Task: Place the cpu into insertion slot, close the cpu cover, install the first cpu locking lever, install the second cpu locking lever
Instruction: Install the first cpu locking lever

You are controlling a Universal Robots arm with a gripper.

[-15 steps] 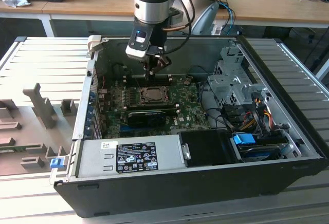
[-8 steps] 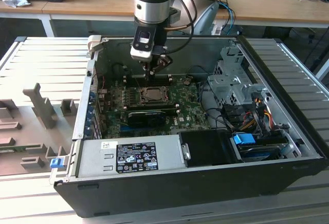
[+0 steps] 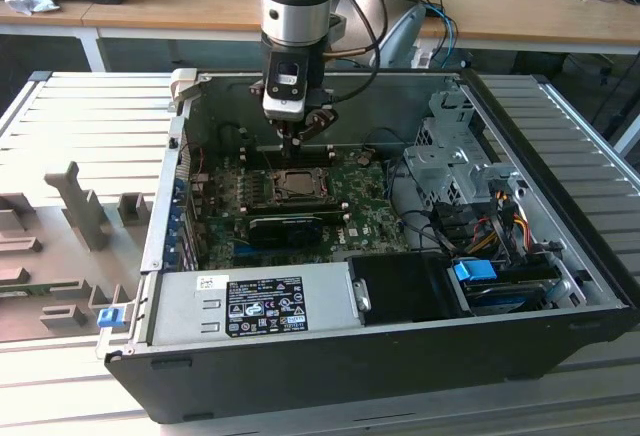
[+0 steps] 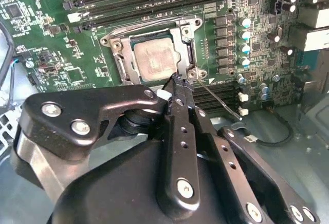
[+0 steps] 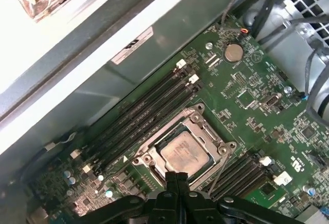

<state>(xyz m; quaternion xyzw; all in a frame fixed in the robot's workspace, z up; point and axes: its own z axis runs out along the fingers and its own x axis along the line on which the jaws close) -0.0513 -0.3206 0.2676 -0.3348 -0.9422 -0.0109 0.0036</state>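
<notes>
The cpu (image 4: 156, 59) lies flat in the insertion slot (image 5: 198, 117) on the green board, its pale metal face showing through the window of the cpu cover (image 4: 125, 66). The cover is down over it. One thin wire lever (image 4: 149, 21) runs along the socket's edge beside the memory slots. Another wire lever (image 4: 221, 100) sticks out at an angle from the socket's corner. My gripper (image 4: 177, 80) is shut, its tips just above that corner, with nothing seen between the fingers. In the exterior view the gripper (image 3: 291, 148) hangs just behind the socket (image 3: 296, 184).
Long black memory slots (image 5: 149, 111) flank the socket. A long black card (image 3: 285, 226) lies in front of it, and a power supply (image 3: 265, 306) fills the case front. A drive cage (image 3: 450, 156) and cables stand at the exterior view's right. Case walls enclose the board.
</notes>
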